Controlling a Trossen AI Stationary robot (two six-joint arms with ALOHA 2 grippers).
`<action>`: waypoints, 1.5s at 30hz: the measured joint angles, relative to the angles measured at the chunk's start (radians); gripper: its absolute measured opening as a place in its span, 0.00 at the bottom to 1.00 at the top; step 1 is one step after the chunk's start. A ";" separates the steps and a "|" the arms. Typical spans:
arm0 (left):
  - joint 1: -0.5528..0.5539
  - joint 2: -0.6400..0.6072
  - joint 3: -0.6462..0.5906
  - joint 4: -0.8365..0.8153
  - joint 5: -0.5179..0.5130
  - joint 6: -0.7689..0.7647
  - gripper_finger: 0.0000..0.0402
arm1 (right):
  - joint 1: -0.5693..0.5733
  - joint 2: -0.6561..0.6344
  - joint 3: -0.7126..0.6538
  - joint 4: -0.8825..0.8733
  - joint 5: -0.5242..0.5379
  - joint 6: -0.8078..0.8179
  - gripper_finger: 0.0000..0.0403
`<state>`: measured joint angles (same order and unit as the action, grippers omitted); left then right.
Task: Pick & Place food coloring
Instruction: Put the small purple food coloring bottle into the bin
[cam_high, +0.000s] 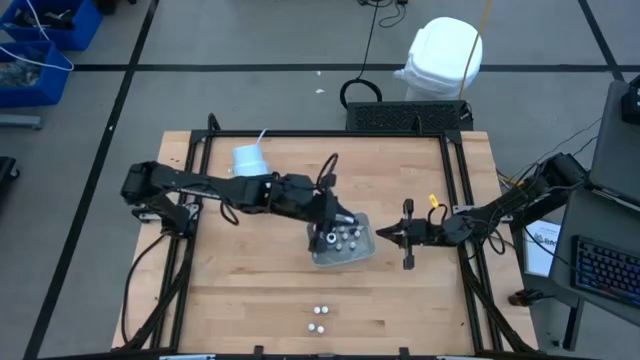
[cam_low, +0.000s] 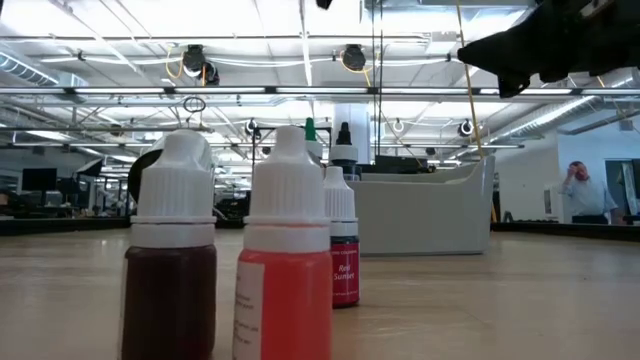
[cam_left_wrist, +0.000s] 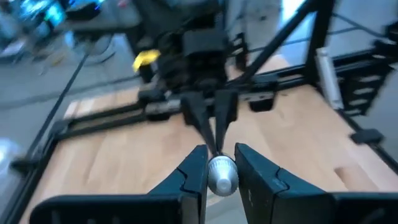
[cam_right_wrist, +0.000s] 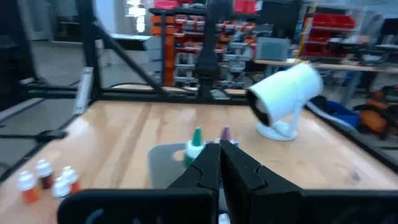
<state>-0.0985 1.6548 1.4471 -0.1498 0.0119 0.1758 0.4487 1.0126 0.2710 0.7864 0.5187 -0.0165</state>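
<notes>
Between the fingers of my left gripper (cam_left_wrist: 221, 163) is a small white-capped food coloring bottle (cam_left_wrist: 222, 175). That gripper (cam_high: 333, 222) hovers over the left part of the clear square tray (cam_high: 362, 256), which holds several more bottles (cam_high: 343, 240). Four bottles (cam_high: 318, 318) stand upright on the table near its front edge; the low view shows them close up (cam_low: 288, 270). My right gripper (cam_high: 385, 235) is shut and empty, level, just right of the tray, pointing at it (cam_right_wrist: 219, 155). My left gripper pinches the bottle's rounded white cap (cam_left_wrist: 222, 168) between its two fingertips (cam_left_wrist: 198, 163). The bottle's body is hidden below the cap and the fingers. It is held in the air, with the wooden table well below it.
A white cup with a straw (cam_high: 248, 158) stands at the far left of the table; the right wrist view shows it too (cam_right_wrist: 286, 93). Black frame rails (cam_high: 330, 134) run around the table. Bare wood lies between the tray and the four front bottles.
</notes>
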 joint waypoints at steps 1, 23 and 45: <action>0.002 0.002 0.000 -0.004 -0.025 -0.022 0.17 | -0.003 0.000 0.000 0.003 0.020 -0.004 0.01; 0.072 0.334 0.019 0.004 -0.209 0.128 0.17 | -0.037 0.000 0.001 0.040 0.061 0.013 0.01; 0.007 0.357 0.022 0.118 -0.248 0.301 0.17 | -0.037 0.000 0.001 0.024 0.058 -0.073 0.01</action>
<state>-0.0913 2.0113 1.4696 -0.0318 -0.2357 0.4766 0.4114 1.0126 0.2718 0.8108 0.5762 -0.0894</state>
